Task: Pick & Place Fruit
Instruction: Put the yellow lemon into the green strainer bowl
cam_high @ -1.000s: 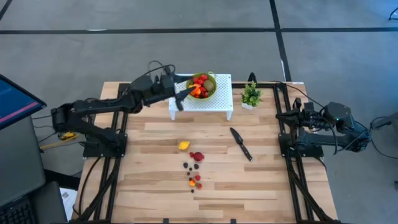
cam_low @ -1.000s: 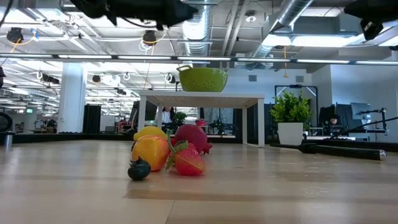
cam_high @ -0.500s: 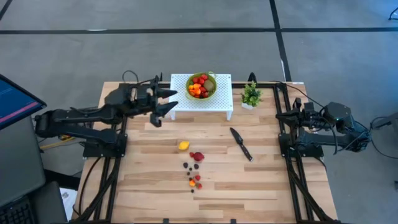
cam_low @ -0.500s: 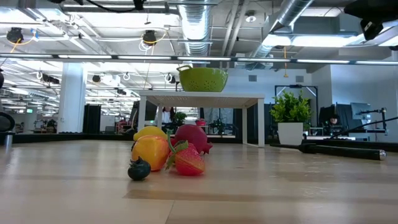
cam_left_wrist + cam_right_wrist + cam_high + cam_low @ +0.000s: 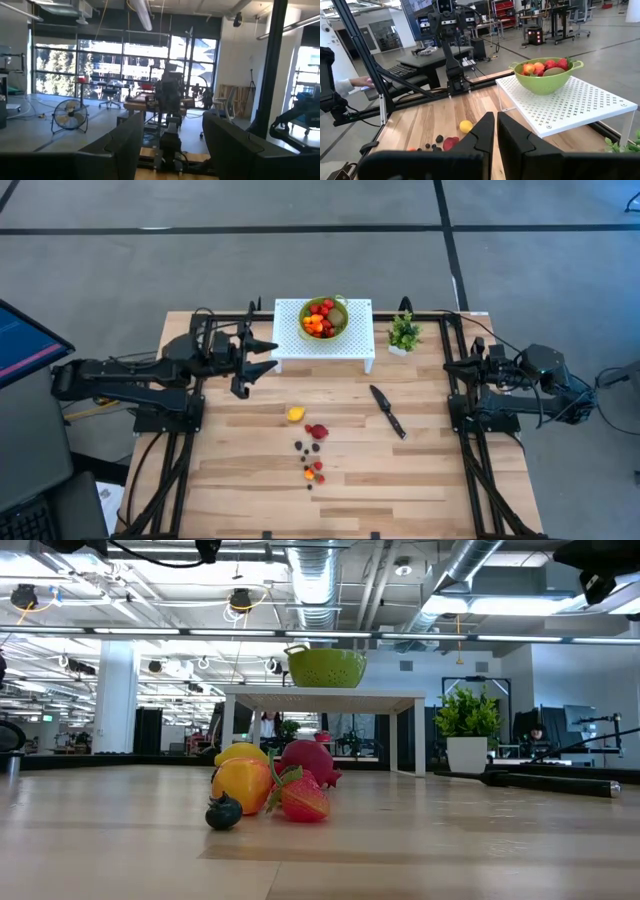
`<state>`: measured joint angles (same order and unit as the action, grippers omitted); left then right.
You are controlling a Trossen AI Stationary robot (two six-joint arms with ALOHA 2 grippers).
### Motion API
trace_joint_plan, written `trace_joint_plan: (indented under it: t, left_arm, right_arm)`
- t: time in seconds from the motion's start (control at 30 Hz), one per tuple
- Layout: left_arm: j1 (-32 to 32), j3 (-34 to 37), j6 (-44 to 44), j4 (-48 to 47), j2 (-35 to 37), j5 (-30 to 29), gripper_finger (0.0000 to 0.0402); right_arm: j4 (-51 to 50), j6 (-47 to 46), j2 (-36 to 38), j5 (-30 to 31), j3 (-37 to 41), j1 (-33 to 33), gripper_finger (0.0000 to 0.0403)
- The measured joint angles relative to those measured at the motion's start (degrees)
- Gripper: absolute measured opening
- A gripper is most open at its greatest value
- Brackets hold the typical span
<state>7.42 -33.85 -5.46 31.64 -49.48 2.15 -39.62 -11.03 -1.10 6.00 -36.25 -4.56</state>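
Several toy fruits fill a green bowl (image 5: 324,317) (image 5: 544,81) standing on a white perforated stand (image 5: 352,345). More fruit lies on the table: a yellow one (image 5: 295,414), a red one (image 5: 317,431), dark berries (image 5: 300,447) and small orange-red ones (image 5: 313,470). The low view shows this cluster (image 5: 265,790) up close. My left gripper (image 5: 258,357) (image 5: 172,122) hovers open and empty to the left of the stand. My right gripper (image 5: 472,366) (image 5: 496,125) waits shut at the table's right edge.
A black knife (image 5: 387,410) lies right of the loose fruit. A small potted plant (image 5: 404,333) stands beside the stand's right end. Bare wood stretches along the near edge of the table (image 5: 400,480). A person's hand (image 5: 357,82) shows beyond the left side.
My left gripper has drawn back from over the bowl's left rim toward the table's left edge, staying open. The fruit, bowl and stand have not moved.
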Motion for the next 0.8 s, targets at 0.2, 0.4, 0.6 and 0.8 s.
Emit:
trace_joint_plan:
  t: [0.2,0.4,0.6,0.8]
  left_arm:
    - [0.00,-0.09,-2.75,0.89,0.49,0.06,0.0198]
    - [-4.03,-0.07,-1.34,2.58,-3.48,7.56,0.0198]
    - [-9.57,-0.09,6.99,7.97,-10.31,8.78,0.0200]
    - [-9.57,-0.83,7.48,17.40,-15.15,6.33,0.0199]
  right_arm:
    - [0.00,-0.01,0.00,0.00,0.00,-0.01,0.0017]
    - [0.00,-0.02,0.00,0.00,0.00,-0.02,0.0017]
    - [0.00,-0.02,0.00,0.00,0.00,-0.02,0.0017]
    - [0.00,-0.01,0.00,0.00,0.00,-0.02,0.0017]
